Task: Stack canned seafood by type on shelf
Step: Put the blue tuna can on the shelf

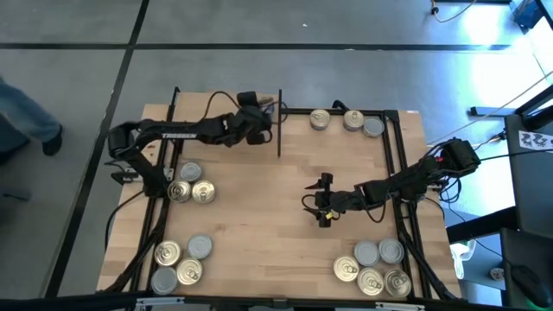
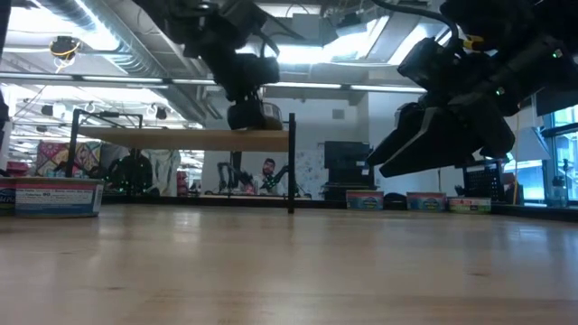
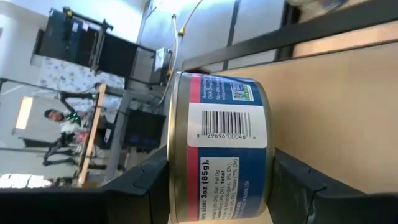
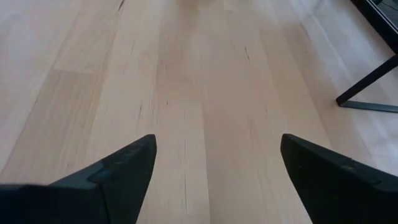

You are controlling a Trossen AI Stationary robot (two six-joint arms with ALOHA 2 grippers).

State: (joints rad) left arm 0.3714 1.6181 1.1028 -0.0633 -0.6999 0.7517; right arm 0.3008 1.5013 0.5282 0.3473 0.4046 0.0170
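Both arms matte black, chunky jointed segments. Left arm (image 1: 186, 132) had white lettering along the forearm, prob the brand, too small to read. Black cables looped off both, esp behind the right arm (image 1: 406, 181) near its boxy base. Right gripper (image 1: 323, 207) w/ a yellow spot by the wrist. Fingers (image 4: 112, 177) dark, wedge-shaped, tapering to flat tips. Left fingers (image 3: 305, 186) same blocky black.

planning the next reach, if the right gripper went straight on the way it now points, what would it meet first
Most likely nothing soon. The open right gripper points across bare light wooden tabletop, and its wrist view shows only boards ahead, with a thin black metal frame leg off to one side. Depth beyond that is unclear.
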